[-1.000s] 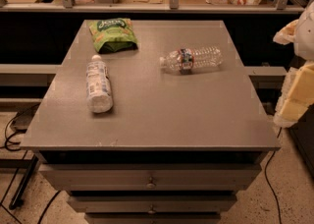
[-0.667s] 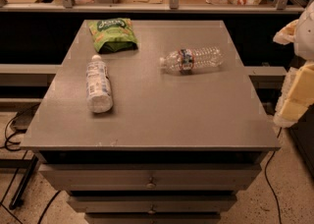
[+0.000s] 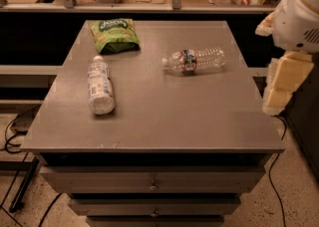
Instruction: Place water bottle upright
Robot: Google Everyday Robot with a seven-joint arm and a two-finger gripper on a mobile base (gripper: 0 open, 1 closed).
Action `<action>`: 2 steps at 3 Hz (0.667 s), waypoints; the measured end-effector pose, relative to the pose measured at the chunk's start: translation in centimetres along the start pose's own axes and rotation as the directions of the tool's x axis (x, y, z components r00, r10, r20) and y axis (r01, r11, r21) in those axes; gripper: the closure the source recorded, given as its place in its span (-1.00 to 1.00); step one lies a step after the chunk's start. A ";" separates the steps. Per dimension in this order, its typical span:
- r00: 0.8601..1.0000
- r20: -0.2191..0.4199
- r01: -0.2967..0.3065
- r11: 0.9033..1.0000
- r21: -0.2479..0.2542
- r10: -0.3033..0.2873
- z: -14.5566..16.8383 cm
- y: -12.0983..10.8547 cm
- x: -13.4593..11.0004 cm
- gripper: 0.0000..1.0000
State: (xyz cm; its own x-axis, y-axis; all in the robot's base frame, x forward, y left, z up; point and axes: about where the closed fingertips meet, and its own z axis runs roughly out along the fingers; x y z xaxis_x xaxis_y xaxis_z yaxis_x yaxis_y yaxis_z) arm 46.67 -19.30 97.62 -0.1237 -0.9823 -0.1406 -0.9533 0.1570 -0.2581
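1. You are at the start of the task: the water bottle point(image 3: 195, 60) lies on its side on the surface point(image 3: 164, 116), at about 1 o'clock from the middle, not yet touched
2. Its white cap point(image 3: 165, 62) points toward 9 o'clock and its base toward 3 o'clock, so the long axis runs almost straight across
3. The gripper point(image 3: 279, 89) hangs off the surface's edge at 3 o'clock, well apart from the water bottle; it has no hold on the bottle, and it is fully open
4. The step in hand, as I judge it, is the approach: bring the gripper in toward 10 o'clock, over the bottle's body
5. Take it across the ribbed body, then tip it base-down and set it standing
6. Leave the opaque bottle point(image 3: 99, 85) at 9 o'clock and the green snack bag point(image 3: 113, 34) at 11 o'clock alone
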 end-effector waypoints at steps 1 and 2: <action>0.996 0.002 0.090 0.996 -0.011 -0.090 1.4 -1.9 -2.3 -1.00; 0.981 0.077 0.179 0.984 -0.011 -0.178 2.8 -4.2 -5.4 -1.00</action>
State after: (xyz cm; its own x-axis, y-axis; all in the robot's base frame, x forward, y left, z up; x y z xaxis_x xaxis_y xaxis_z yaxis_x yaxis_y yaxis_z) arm 52.10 -14.37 96.78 0.0696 -0.9837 -0.1655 -0.9631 -0.0230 -0.2682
